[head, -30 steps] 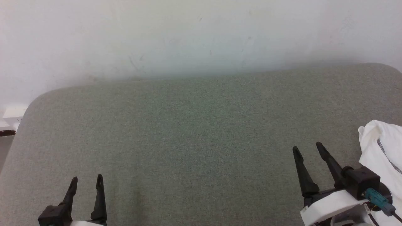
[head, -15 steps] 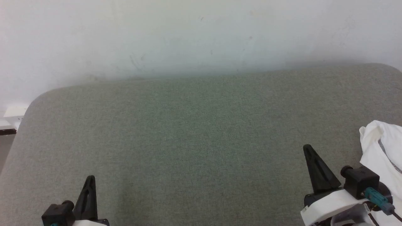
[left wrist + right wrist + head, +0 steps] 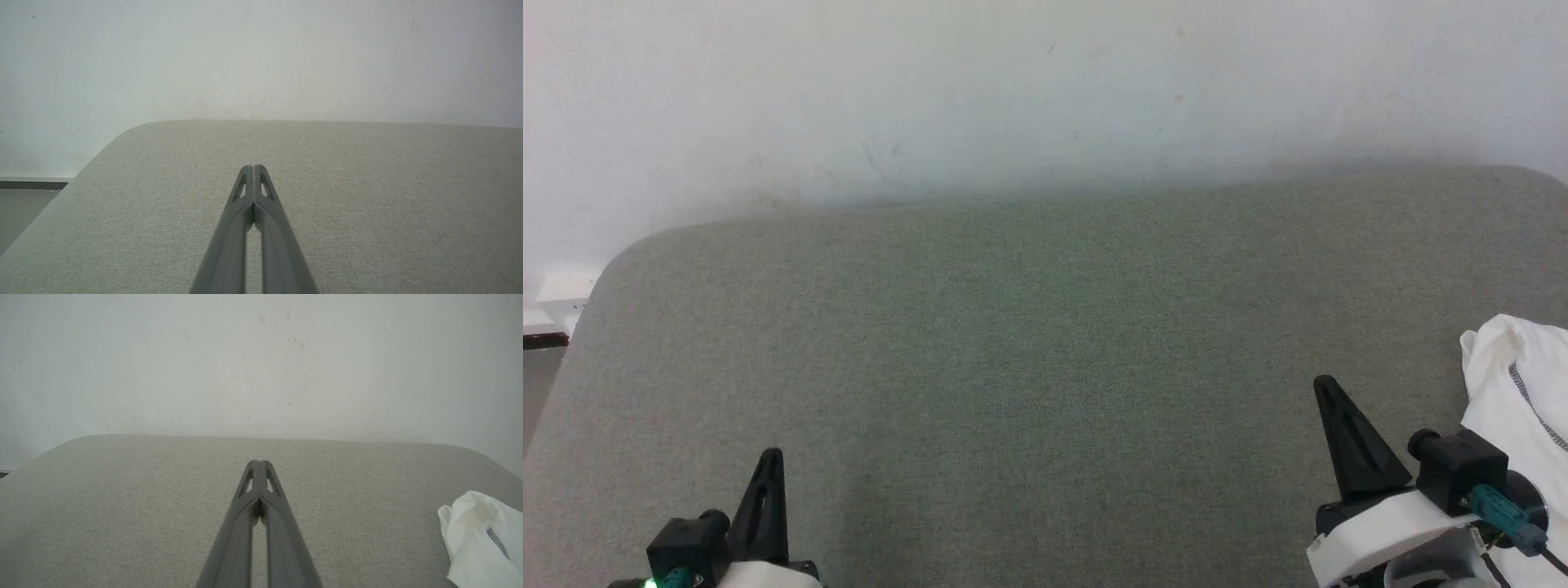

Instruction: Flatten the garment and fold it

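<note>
**Head view.** The left gripper (image 3: pixel 770 454), at the lower left of the frame, has its jaws pressed together into a single dark point and holds nothing. The right gripper (image 3: pixel 1325 382), at the lower right, is likewise closed and empty. Both stand over a grey fabric pad (image 3: pixel 1045 367) that backs onto a white wall (image 3: pixel 1045 82). The garment (image 3: pixel 1511 384) lies bunched on the pad at the right edge of the frame, partly cut off by it, with a dark stitched seam crossing its white cloth. It lies to the right of the right gripper's joined tips, near them but apart, with pad showing between. The gripper's wrist housing overlaps its lower part.

**Right wrist view.** The garment is in the lower right corner, well to the right of the joined fingers.

**Left wrist view.** The joined fingers are above the pad, with the wall beyond.
</note>
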